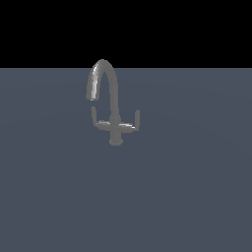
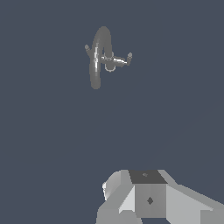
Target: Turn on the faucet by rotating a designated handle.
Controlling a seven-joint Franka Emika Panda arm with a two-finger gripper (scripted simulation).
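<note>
We see the faucet [image 1: 114, 106] standing upright on the flat blue-grey table [image 1: 187, 197], a little toward the exterior view's left of centre and well short of the table's far edge, where the surface meets a black background; its tall arched spout rises from a short round base and curls over toward the exterior view's left, its mouth hanging above the table; two thin lever arms branch sideways from the stem just above the base, each ending in an upturned tip; the handle [image 1: 96, 119], the duller and darker of the two, reaches toward the exterior view's left and sits just below the spout's curled mouth, apart from it; the twin lever [image 1: 132, 124] points to the exterior view's right and carries a bright white glint along its top; in the wrist view the faucet [image 2: 100, 57] appears from above, small and well apart from the arm, with the handle [image 2: 90, 51] beside the spout's arch; of the gripper [image 2: 146, 199] we see only a pale, blocky housing at the picture's edge, and the arm does not show in the exterior view; the fingers are not visible, so we cannot tell how far they are open or whether they hold anything; nothing touches the faucet.
</note>
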